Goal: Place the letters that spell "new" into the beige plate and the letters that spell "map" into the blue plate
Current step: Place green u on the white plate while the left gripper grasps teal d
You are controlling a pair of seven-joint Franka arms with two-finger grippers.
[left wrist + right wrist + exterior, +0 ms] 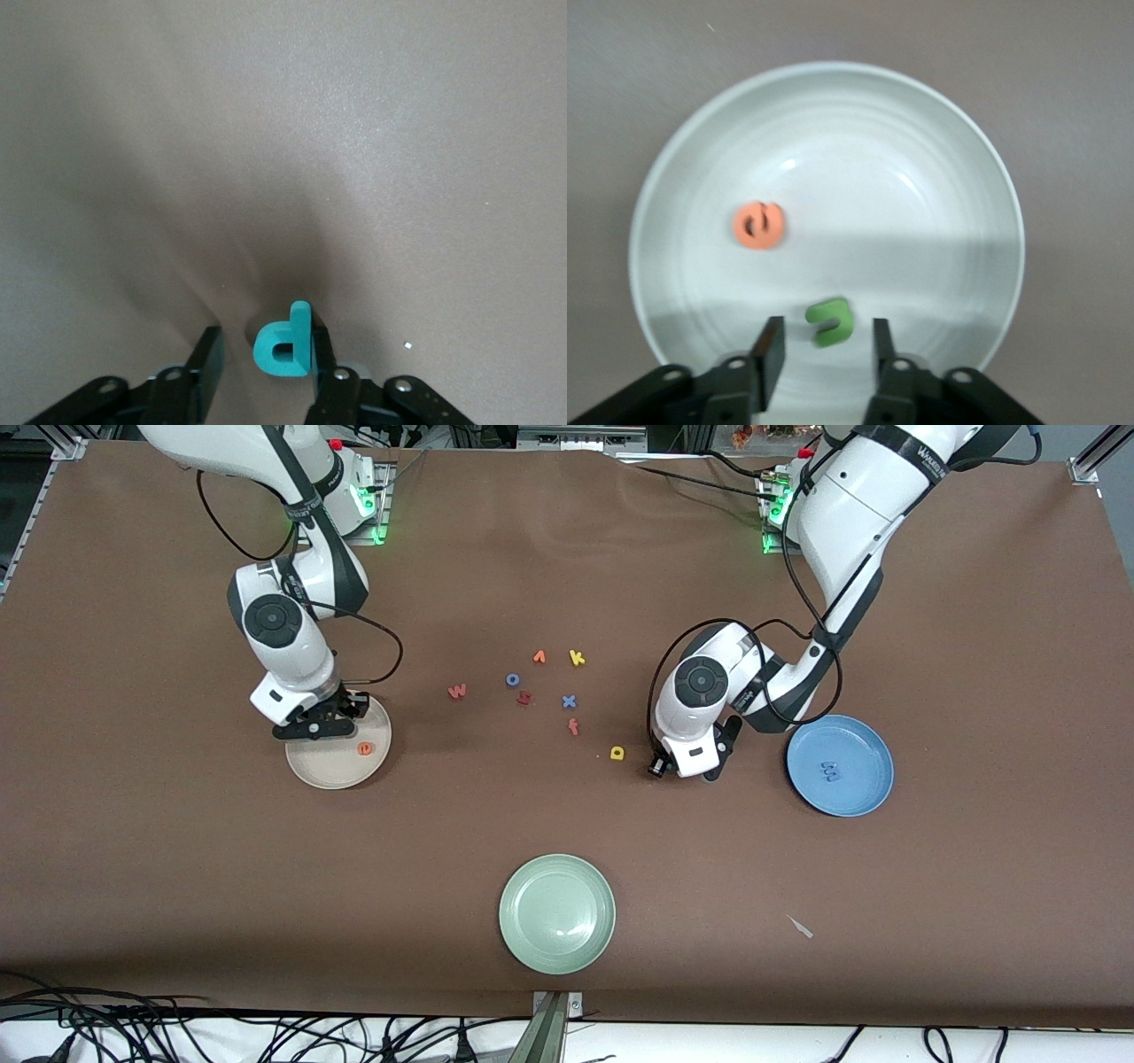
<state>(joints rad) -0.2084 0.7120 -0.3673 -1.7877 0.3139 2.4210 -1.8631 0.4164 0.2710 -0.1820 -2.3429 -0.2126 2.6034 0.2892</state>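
My right gripper point(826, 326) is open over the beige plate point(306, 766). The green n point(830, 321) sits loose between its fingers, touching neither, just above or on the plate's floor. The orange e point(758, 225) lies in the same plate. My left gripper point(264, 341) is down at the table between the yellow a point(617, 754) and the blue plate point(864, 797). The teal p point(283, 343) lies flat beside one finger, with a gap to the other. The blue m point(830, 770) lies in the blue plate. The pinkish-red w point(457, 691) lies on the table.
Loose letters lie mid-table: blue o point(512, 679), orange v point(539, 657), yellow k point(577, 658), dark red h point(524, 699), blue x point(569, 701), red f point(573, 727). A pale green plate point(557, 913) sits nearest the front camera.
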